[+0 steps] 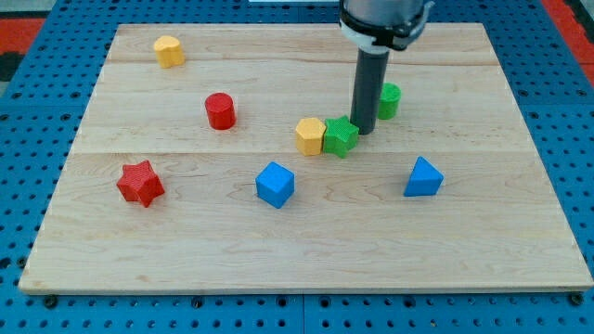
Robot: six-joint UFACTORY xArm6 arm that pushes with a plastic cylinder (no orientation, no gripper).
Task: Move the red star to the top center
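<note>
Down at the board's (520,269) lower left lies the red star (140,182), free and untouched. Up and right of the star stands a red cylinder (220,110); farther right, a blue cube (275,184). My tip (362,131) is well right of the star, touching a green block (341,136) beside a yellow block (310,135). It is a bare rod, holding nothing.

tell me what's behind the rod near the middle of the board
A green block sits behind my rod, its left part covered. My tip rests beside another green block, which touches a yellow block.
</note>
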